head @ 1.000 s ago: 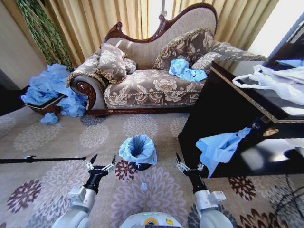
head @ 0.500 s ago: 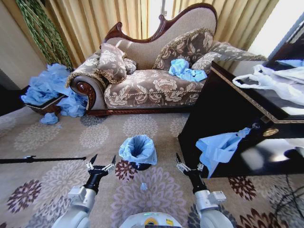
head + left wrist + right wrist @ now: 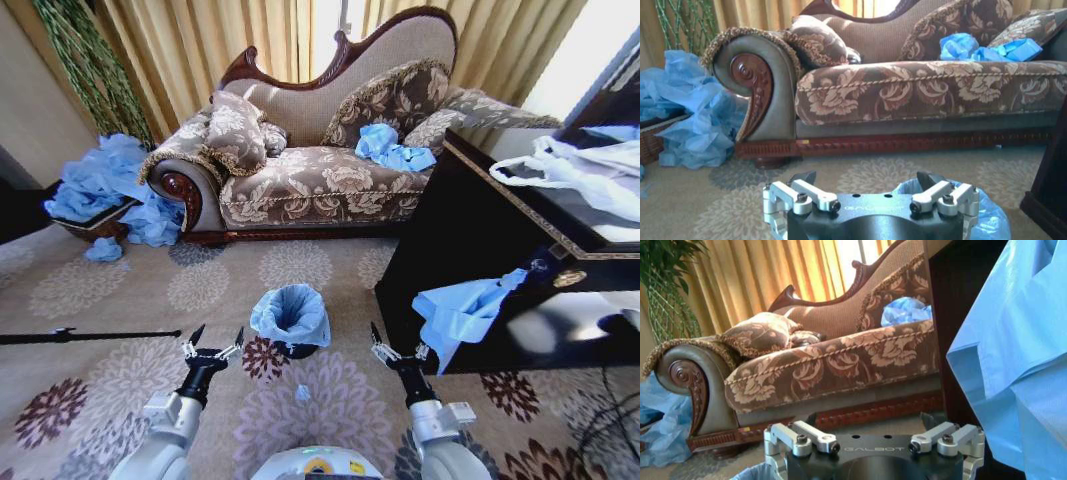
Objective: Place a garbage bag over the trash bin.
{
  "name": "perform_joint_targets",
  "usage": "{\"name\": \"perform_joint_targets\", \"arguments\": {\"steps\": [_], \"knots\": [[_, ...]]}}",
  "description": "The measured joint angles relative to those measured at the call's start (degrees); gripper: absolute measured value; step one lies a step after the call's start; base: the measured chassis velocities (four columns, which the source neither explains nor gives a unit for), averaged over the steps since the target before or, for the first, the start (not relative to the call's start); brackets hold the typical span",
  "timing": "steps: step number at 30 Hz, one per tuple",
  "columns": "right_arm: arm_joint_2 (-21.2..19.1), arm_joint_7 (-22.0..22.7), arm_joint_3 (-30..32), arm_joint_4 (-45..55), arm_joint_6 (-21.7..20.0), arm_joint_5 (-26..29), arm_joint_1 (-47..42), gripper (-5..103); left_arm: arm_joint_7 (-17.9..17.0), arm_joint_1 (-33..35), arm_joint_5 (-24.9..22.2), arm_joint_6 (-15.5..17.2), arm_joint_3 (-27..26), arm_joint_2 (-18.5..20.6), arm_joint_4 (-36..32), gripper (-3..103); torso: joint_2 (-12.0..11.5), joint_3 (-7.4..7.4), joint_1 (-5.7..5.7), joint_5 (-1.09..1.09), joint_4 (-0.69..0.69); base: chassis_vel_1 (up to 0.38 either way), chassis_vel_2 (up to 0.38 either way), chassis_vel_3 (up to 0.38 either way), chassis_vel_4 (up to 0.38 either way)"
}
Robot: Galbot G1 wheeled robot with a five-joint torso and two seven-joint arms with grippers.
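Light-blue plastic, the garbage bag, already drapes the trash bin at centre frame. My left gripper and right gripper flank it, both spread, empty. I fear the loose film slipping off the rim.

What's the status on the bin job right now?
Left claw open, empty, low beside the trash bin. Right claw open, empty, on its other side. Garbage bag draped over the rim. Nothing in the way.
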Motion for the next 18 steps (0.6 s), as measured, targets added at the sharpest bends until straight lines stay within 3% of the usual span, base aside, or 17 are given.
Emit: {"name": "perform_joint_targets", "arguments": {"steps": [18], "knots": [[0.0,0.0,0.0,0.0,0.0,0.0,0.0,100,0.0,0.0,0.0,0.0,0.0,0.0,0.0,100,0.0,0.0,0.0,0.0,0.0,0.0,0.0,0.0,0.0]]}}
